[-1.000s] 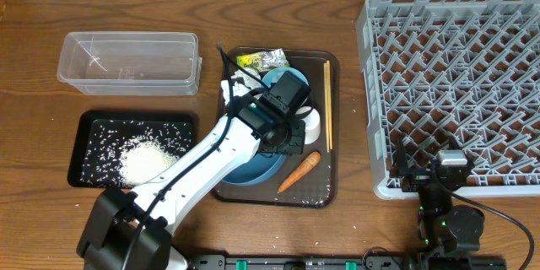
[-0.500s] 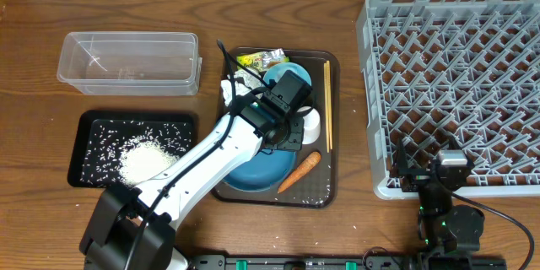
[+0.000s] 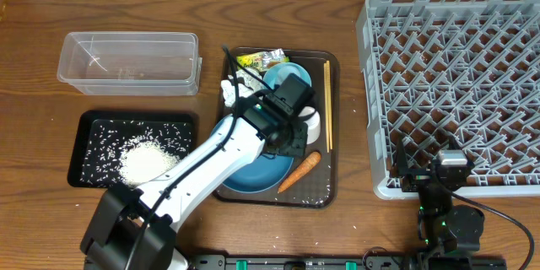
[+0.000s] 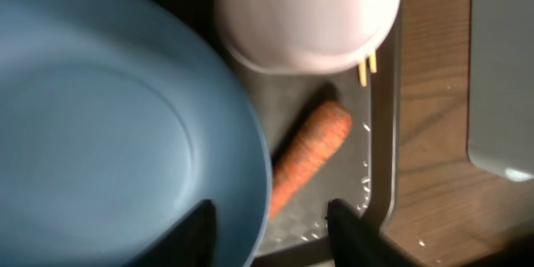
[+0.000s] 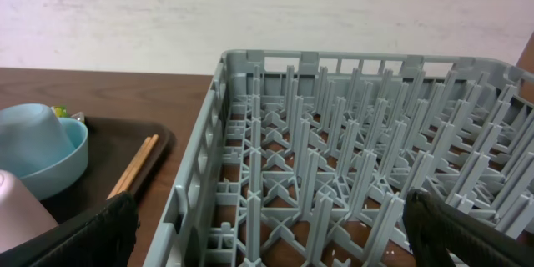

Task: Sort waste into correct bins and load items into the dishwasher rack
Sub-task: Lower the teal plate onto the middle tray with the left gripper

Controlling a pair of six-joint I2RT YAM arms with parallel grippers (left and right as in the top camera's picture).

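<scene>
Wood grain runs across the whole desk (image 3: 34, 17), a warm brown top that meets a pale wall (image 5: 167, 8) along its far edge. On the left side sit two containers, one behind the other. The clear plastic tub (image 3: 194, 67) is nearer the wall, and the black tray (image 3: 78, 148) is nearer me, with white rice grains (image 3: 143, 159) heaped and scattered inside it.

In the middle lies a dark brown serving tray (image 3: 334, 93) crowded with things. A yellow-green snack wrapper (image 3: 263, 59) lies at its far end. Beside the wrapper is a small light blue bowl (image 5: 73, 157) with a light blue cup (image 5: 29, 138) resting in it. A white cup (image 4: 309, 8) stands near the tray's centre, and thin wooden chopsticks (image 3: 327, 114) lie along the right rim. The orange carrot (image 4: 309, 154) lies at a slant near the front, just beside the large blue bowl (image 4: 108, 133), and a few stray grains dot the tray floor there.

The left claw (image 4: 271, 217) hangs over the bowl's right rim. Its fingers are parted, one above the bowl and one above the tray floor, and they grip nothing.

The grey dishwasher rack (image 3: 456, 76) fills the right side of the desk. The right claw (image 5: 269, 217) sits low at the rack's front edge, spread wide and holding nothing.
</scene>
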